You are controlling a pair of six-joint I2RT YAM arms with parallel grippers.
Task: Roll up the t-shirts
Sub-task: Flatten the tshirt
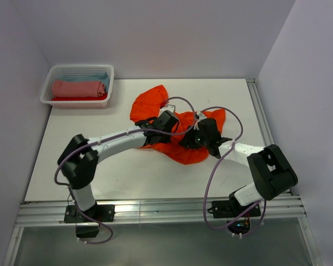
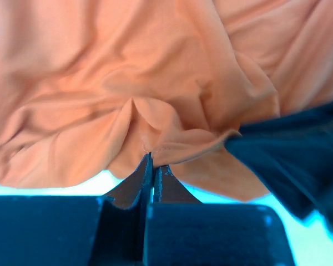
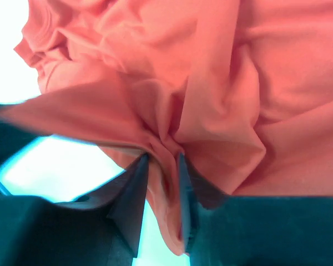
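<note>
Though half hidden from above, orange t-shirt [image 1: 147, 105] pinched in left fingers [image 2: 137, 178] and loose between open right fingers [image 3: 131, 191]

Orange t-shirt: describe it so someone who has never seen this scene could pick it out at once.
On the white table, right of the lattice basket in the far left corner, lies the orange t-shirt. The left gripper pinches it and the right gripper is open around it. Unlike the pink garment and pale blue garment folded in the basket, it is bright orange, crumpled and out on the tabletop.

No text, label, brand, number or sign can be read anywhere in the three views.
</note>
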